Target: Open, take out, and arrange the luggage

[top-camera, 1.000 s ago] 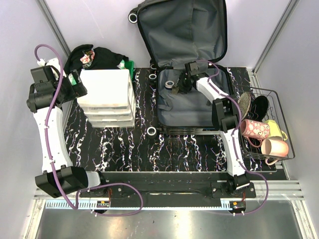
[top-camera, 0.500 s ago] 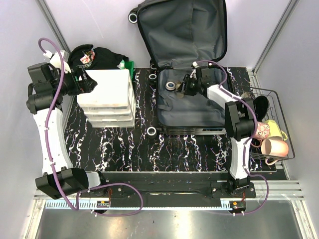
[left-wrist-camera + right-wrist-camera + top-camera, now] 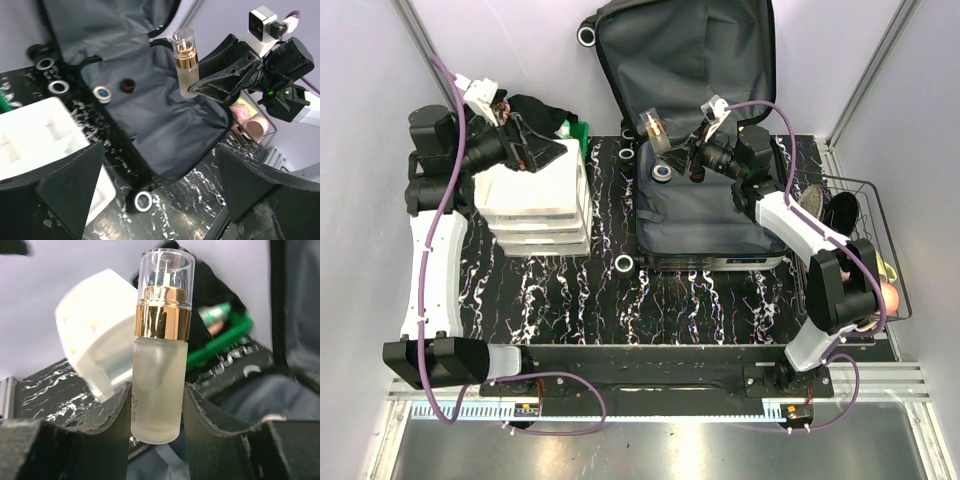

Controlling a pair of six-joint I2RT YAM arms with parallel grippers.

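The luggage (image 3: 700, 215) lies open at the back of the tabletop (image 3: 570, 290), its lid leaning on the rear wall, so the grey lining is free to reach into. The right claw (image 3: 157, 410) is about half closed on a frosted bottle (image 3: 160, 365) with a gold collar. It grips the lower body and holds the bottle upright above the lining, probably so that the cap is not pressed. The left claw (image 3: 542, 152), wide open and empty, hovers by the white drawer unit (image 3: 535, 190), seemingly ready to help. A small jar (image 3: 102, 93) and a dark round item (image 3: 128, 85) lie inside.
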